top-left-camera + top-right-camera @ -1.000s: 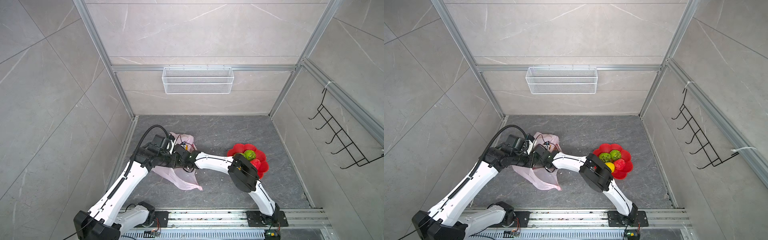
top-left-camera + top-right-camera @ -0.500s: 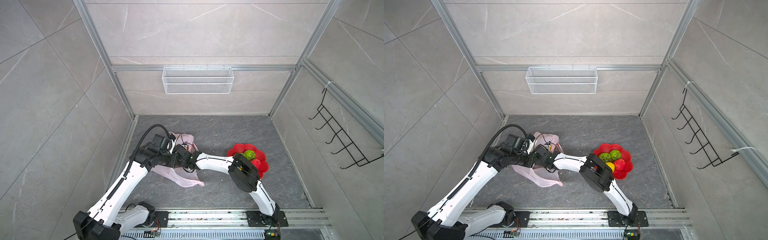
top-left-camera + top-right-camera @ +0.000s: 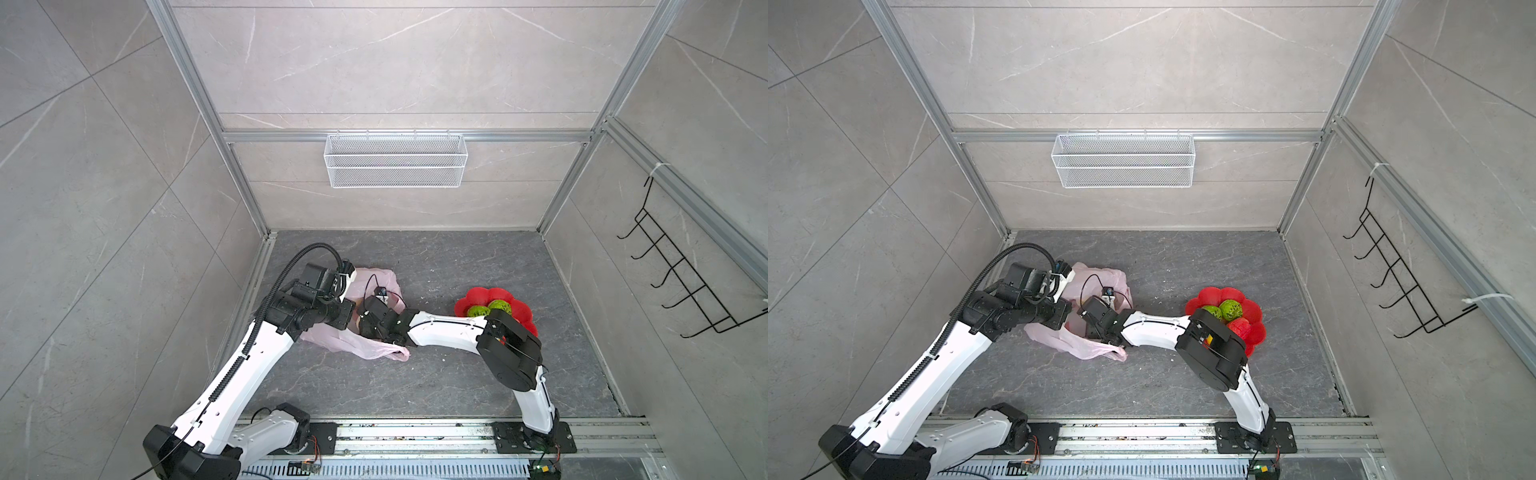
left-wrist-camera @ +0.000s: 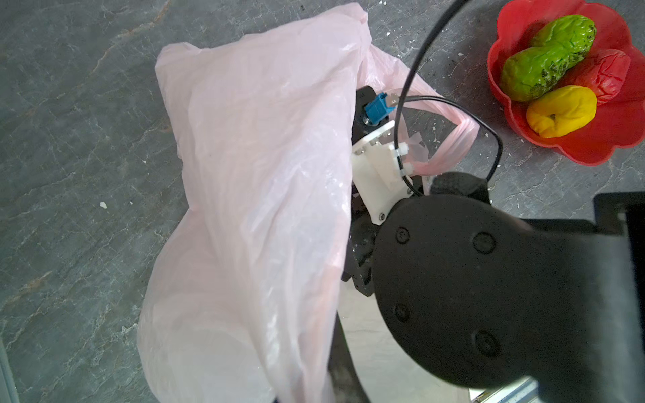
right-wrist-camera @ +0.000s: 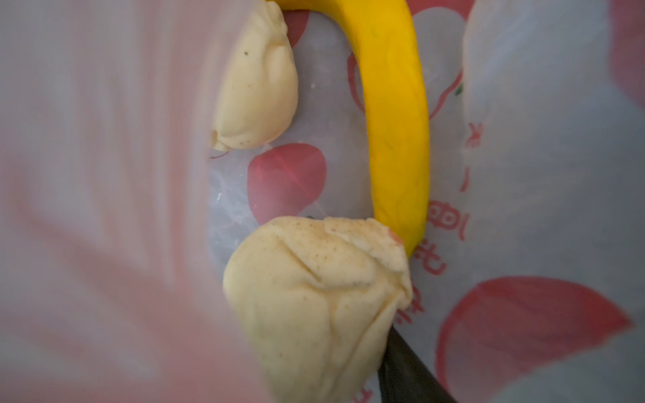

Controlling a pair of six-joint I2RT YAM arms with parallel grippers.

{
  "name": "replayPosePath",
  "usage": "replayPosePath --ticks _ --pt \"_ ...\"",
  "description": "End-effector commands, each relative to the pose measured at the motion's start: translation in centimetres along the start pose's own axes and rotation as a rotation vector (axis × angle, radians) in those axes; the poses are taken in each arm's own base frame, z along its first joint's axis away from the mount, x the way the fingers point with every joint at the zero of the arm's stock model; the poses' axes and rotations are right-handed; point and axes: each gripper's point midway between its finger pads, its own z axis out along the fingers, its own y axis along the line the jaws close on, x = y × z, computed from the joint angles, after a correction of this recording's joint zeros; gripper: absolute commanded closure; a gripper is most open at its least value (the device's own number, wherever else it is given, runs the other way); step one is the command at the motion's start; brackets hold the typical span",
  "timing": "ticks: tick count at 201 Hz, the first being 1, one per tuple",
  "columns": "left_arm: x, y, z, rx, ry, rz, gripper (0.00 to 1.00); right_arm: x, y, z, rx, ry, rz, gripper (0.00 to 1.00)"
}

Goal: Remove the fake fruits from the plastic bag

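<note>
Right gripper (image 3: 368,326) narrower inside plastic bag (image 3: 365,350), bag's near flap farther back.

The left arm (image 3: 249,357) slants up from its base, its wrist tilted steeply down and pointing toward the middle. The left gripper (image 3: 348,316) is closed on the lifted edge of the plastic bag (image 3: 374,349). The right arm (image 3: 444,330) folds sharply at its elbow and stretches low across the middle. The right gripper (image 3: 368,323) sits inside the bag, one dark finger (image 5: 405,370) touching a cream lump (image 5: 314,296) and the other finger hidden.
</note>
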Motion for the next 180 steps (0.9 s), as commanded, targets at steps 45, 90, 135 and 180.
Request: replayPosePath --ticks 45,90,135,180 --pt "-1.0 -1.6 -0.7 0.083 -0.092 0.076 0.99 -1.9 0.7 -3.5 -0.043 -0.068 -0.049 0.44" --pt "0.0 -1.9 -0.5 0.105 -0.085 0.075 1.00 -1.9 0.5 -4.5 -0.050 -0.065 -0.066 0.45" --pt "-0.5 -0.6 0.5 0.030 -0.095 0.068 1.00 -1.7 0.6 -6.3 -0.086 -0.051 -0.092 0.45" --pt "-1.3 0.0 1.9 0.004 -0.097 0.051 1.00 -1.7 0.4 -7.9 -0.102 -0.054 -0.116 0.46"
